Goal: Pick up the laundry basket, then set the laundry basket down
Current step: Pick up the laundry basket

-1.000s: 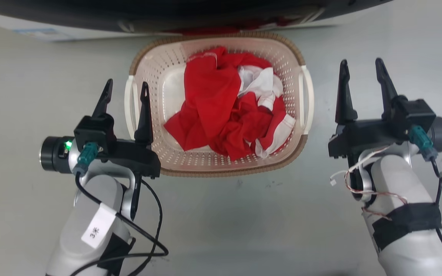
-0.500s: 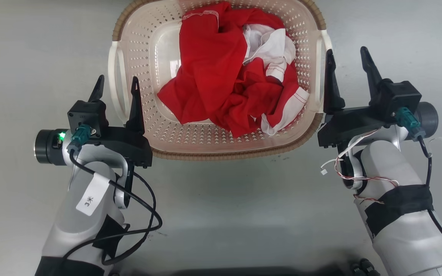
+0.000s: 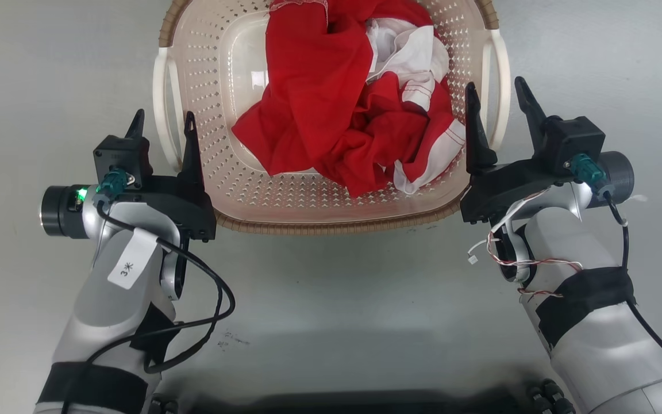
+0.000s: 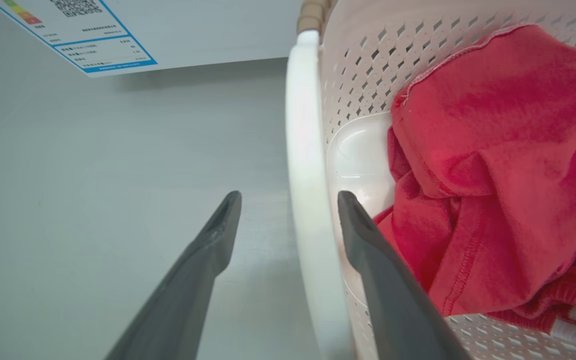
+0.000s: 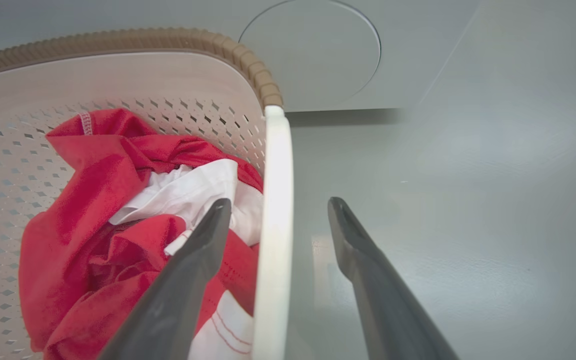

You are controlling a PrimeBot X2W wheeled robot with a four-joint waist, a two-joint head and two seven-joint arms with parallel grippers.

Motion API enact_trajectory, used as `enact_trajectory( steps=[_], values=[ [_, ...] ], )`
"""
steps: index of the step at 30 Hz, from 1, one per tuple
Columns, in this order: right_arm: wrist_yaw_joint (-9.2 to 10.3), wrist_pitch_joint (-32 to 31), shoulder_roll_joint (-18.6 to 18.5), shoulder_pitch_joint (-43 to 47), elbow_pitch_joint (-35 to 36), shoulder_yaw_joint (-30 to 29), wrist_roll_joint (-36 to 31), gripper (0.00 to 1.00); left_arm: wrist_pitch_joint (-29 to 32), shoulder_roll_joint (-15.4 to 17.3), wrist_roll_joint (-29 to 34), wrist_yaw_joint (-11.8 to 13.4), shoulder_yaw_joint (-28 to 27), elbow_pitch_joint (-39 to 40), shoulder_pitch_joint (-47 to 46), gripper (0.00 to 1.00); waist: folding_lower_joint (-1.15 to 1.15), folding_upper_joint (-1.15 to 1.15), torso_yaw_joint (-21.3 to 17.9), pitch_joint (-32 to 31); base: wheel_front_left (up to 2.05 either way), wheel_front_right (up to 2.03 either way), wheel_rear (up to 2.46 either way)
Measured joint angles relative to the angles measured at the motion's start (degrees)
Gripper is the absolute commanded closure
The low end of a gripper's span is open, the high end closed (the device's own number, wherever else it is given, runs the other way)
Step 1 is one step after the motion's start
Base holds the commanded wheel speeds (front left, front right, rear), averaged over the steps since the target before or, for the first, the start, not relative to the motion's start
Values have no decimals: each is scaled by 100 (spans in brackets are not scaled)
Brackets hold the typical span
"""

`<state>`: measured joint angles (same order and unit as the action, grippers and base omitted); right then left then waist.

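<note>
Right pincer [image 3: 495, 85] has slid astride its handle [image 3: 504, 57]! Left pincer [image 3: 162, 115] likewise, both spread, bracketing the laundry basket [image 3: 216, 115] for a level lift.

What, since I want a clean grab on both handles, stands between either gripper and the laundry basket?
Nothing visible does. The open left gripper straddles the left handle of the laundry basket, and the open right gripper straddles the right handle. The red and white clothes lie inside, beside the inner fingers, not across either handle.
</note>
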<state>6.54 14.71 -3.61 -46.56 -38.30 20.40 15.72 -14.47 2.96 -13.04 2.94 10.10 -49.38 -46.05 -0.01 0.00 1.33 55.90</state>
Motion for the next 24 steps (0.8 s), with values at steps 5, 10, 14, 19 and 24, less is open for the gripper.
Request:
enact_trajectory(
  steps=[5,10,14,19,24],
  values=[
    [2,0,0,-170,-213,124,219,0,0,-40,0,-2,32,-240,-222,0,0,0,29,32,0,0,0],
    [9,0,-3,-250,-445,234,371,0,0,-78,-1,-1,45,-514,-407,0,0,0,60,42,0,0,0],
    [22,0,-5,-338,-558,294,536,0,0,-93,-12,1,79,-641,-487,0,0,0,74,39,0,0,0],
    [51,0,-9,-513,-727,422,711,0,0,-119,-30,0,129,-855,-604,0,0,0,95,30,0,0,0],
    [52,0,-12,-675,-989,544,889,0,0,-141,-44,-2,186,-1039,-704,0,0,0,119,18,0,0,0]
  ],
)
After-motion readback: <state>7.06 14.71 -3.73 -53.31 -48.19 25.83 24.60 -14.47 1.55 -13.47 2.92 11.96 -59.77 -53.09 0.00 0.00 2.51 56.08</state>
